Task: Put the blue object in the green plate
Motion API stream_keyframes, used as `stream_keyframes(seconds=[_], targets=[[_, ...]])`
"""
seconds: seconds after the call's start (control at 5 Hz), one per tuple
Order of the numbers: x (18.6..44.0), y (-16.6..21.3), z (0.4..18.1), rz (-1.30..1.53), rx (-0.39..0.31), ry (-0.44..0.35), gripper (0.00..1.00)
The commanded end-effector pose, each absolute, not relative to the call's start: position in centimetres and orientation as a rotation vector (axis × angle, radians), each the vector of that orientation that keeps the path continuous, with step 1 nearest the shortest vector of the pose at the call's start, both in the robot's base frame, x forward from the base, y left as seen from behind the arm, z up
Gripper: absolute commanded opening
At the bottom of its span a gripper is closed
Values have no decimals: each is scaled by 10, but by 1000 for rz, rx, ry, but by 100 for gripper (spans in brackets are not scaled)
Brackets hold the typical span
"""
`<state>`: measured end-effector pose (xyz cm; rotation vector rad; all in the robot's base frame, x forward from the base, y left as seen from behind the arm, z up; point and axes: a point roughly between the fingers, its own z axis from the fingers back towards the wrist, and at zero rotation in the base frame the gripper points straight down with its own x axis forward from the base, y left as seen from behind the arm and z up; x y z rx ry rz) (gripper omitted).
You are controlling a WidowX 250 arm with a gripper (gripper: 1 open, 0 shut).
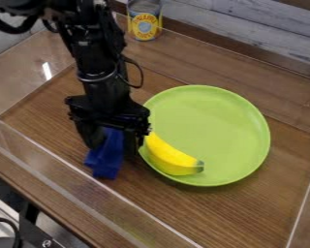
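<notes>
A yellow banana (pixel 170 155) lies low and just right of the frame's centre, its length running diagonally. A yellow-labelled can (pixel 144 26) stands at the top edge, left of centre. The brown wooden desk (pixel 235 208) fills most of the frame, ringed by a clear plastic wall (pixel 42 194).

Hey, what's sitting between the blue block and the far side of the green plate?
In the camera view, a yellow banana lies between the blue block and the green plate's far rim, inside the plate.
</notes>
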<state>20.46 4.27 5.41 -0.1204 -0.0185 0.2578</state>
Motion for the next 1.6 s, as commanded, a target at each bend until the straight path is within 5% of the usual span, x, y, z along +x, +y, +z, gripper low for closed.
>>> stream_keyframes(seconds=[0.0,0.6,0.8,1.4], targets=[[207,45,57,262,-121,-34,100],[208,46,42,284,-125,-39,100],[208,47,37,291,-128,-41,0],[209,46,48,260,-108,-40,0]])
